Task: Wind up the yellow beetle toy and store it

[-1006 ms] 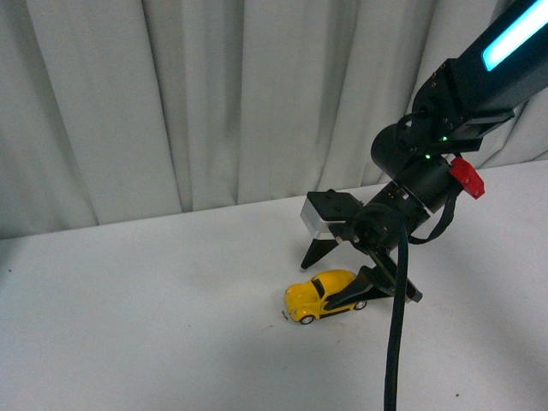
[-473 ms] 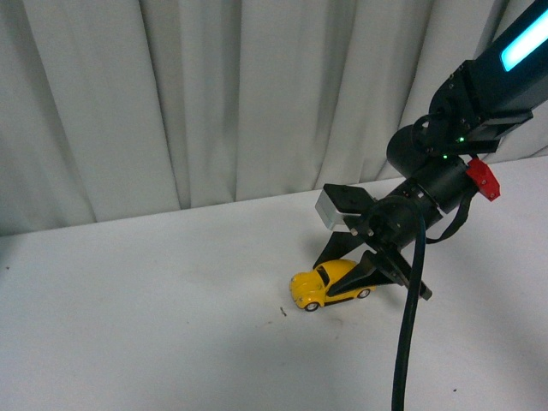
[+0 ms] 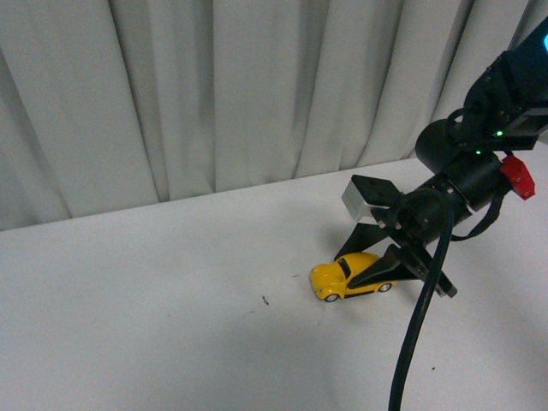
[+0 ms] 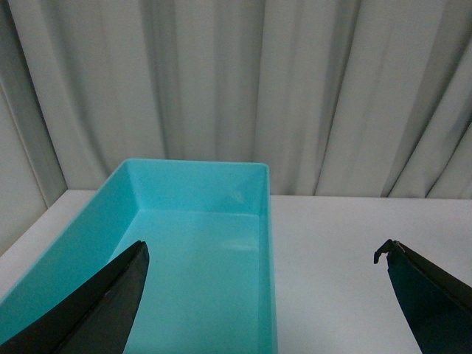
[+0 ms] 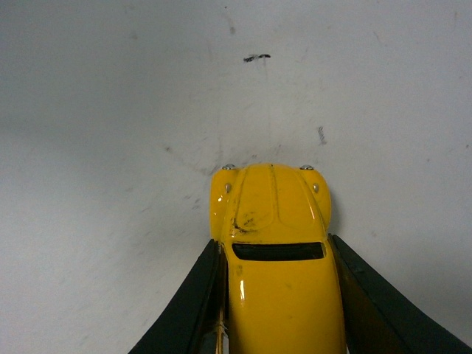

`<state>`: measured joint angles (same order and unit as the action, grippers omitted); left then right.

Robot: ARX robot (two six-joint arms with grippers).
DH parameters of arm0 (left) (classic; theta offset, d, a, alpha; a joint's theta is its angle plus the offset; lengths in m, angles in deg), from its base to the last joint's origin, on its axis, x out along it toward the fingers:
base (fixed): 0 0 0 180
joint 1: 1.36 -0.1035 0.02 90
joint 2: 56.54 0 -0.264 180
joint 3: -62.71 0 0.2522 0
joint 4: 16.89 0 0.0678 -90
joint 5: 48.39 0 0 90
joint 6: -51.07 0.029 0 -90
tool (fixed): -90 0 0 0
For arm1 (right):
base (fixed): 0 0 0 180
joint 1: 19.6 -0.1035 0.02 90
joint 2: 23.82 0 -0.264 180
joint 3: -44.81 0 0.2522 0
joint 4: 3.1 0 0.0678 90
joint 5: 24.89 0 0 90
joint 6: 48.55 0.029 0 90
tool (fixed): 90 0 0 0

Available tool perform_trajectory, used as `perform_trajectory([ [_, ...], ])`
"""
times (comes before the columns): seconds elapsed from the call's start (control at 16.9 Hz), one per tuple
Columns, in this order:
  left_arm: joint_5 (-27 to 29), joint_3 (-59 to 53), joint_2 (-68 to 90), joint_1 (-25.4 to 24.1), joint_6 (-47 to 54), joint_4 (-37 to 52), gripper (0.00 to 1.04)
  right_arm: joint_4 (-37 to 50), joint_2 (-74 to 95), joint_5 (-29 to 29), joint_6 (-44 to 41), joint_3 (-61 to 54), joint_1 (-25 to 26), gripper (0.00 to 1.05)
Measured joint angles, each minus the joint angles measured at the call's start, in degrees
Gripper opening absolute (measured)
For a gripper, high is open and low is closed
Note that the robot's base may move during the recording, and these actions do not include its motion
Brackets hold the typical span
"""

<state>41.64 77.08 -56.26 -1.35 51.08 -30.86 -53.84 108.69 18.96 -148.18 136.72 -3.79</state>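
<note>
My right gripper (image 3: 360,270) is clenched on the yellow beetle toy (image 3: 330,280), whose wheels sit on the white table (image 3: 128,325), right of centre. To wind it, I'd press down lightly and drag it straight backward so the wheels bite. My left gripper (image 4: 262,251) is released, facing a turquoise bin (image 4: 193,164). No readable writing anywhere

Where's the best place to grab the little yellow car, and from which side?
Squeeze its two long sides, by the doors, coming from behind. The yellow beetle toy is narrow and flattest there; its rounded roof and nose would likely slip. The right tool holds it that way.
</note>
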Motion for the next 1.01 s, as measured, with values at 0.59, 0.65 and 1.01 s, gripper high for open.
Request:
perform_trajectory([
  [0.59,0.02,0.0,0.0,0.0,0.0,0.02,0.98,3.04,-6.62,-0.48,-1.05,-15.52,9.86,0.38],
  [0.65,0.0,0.0,0.0,0.0,0.0,0.02,0.98,3.04,-6.71,-0.42,-1.11,-15.78,10.12,0.38],
  [1.01,-0.02,0.0,0.0,0.0,0.0,0.02,0.98,5.2,-6.6,3.04,-0.42,-15.76,10.08,0.87],
])
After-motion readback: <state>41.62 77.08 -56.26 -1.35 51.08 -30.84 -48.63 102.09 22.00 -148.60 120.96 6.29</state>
